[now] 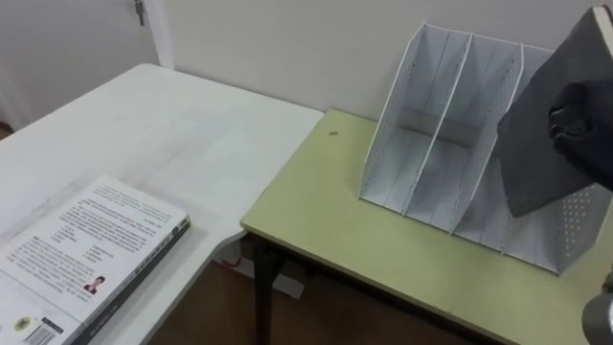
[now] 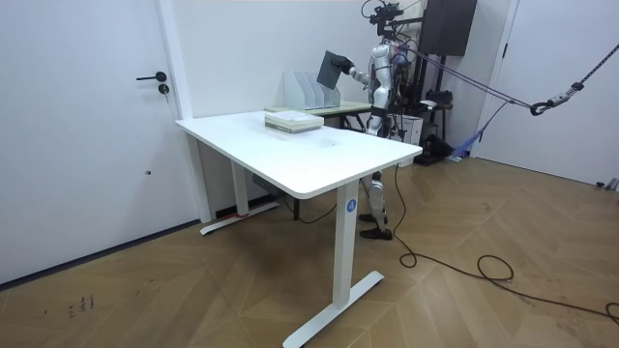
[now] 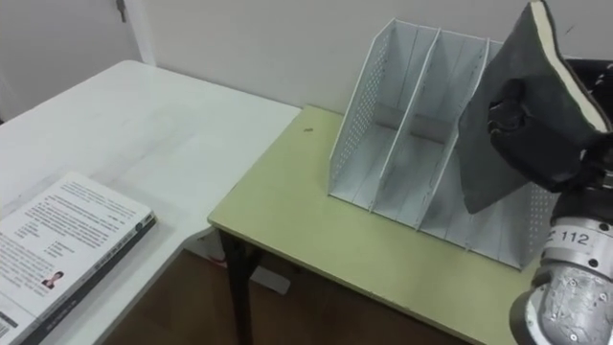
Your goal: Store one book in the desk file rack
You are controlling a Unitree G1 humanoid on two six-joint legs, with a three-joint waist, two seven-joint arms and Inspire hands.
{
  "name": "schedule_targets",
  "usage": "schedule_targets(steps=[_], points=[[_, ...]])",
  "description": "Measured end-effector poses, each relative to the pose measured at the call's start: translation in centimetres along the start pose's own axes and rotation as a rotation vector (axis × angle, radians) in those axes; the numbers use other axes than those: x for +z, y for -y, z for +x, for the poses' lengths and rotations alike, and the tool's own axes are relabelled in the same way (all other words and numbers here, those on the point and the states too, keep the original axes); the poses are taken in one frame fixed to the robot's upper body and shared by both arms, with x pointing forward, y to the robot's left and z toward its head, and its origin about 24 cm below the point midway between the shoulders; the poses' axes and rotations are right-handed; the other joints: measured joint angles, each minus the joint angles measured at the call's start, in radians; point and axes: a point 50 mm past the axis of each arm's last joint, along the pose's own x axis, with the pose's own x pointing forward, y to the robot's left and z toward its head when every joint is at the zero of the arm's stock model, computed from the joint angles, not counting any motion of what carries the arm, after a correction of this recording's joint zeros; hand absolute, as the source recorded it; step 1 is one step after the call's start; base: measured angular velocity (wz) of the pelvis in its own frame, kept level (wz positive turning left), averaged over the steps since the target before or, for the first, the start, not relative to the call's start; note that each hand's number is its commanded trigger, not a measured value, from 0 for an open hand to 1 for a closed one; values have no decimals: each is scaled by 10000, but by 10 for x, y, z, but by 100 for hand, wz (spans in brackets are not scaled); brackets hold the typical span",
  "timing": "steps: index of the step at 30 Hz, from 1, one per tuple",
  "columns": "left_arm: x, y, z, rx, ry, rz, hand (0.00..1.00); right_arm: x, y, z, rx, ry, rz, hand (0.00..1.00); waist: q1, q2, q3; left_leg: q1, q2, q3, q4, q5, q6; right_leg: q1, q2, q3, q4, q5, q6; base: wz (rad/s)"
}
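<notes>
My right hand is shut on a dark grey book, which it holds tilted above and in front of the right compartments of the white file rack. In the left eye view the same book covers part of the rack. The rack stands on a yellow-green desk against the wall, and the compartments I can see into hold nothing. In the room view the book is raised beside the rack.
A second book with a white printed cover lies on the white table to my left; the same book shows in the room view. The white table runs right up to the desk's front corner.
</notes>
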Motion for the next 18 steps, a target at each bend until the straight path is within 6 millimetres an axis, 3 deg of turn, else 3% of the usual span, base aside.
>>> schedule_targets(steps=[7, 8, 18], points=[[2, -1, 0, 52, 3, 211, 0, 6, 10, 11, -882, 338, 10, 100, -6, -72, -22, -39, -7, -120, 20, 4, -4, 30, -2, -74, -139, 8, -13, 3], [2, -2, 0, 63, 15, 233, 0, 6, 13, 13, -1025, 383, -5, 100, -5, -16, -60, -36, -7, -130, 23, 4, -4, 28, -3, -85, -146, 8, -13, 0], [5, -2, 1, 141, 0, 415, 0, -1, 28, 31, -1921, 233, -445, 100, -35, -139, 12, -37, -5, -177, 34, 10, -6, 19, -37, -177, -137, 11, -16, 0]])
